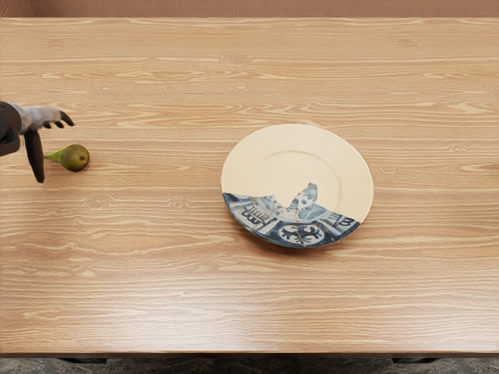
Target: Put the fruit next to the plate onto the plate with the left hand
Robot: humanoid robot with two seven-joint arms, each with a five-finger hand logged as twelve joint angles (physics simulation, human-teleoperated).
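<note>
One green pear [72, 157] near left edge of wooden desk [234, 70], empty left hand [33, 125] beside it, fingers [48, 117] spread, round cream-and-blue plate [288, 167] mid-desk

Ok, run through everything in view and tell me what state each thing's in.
pear: lying on its side on the table, unheld, apart from the plate.
plate: flat on the table, no fruit on it.
left hand: fingers spread, holding nothing, close beside the pear.

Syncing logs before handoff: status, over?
Left hand open, beside the pear, not gripping. Right hand out of view. Pear lies left of the plate, well apart. Only bare table between them.
</note>
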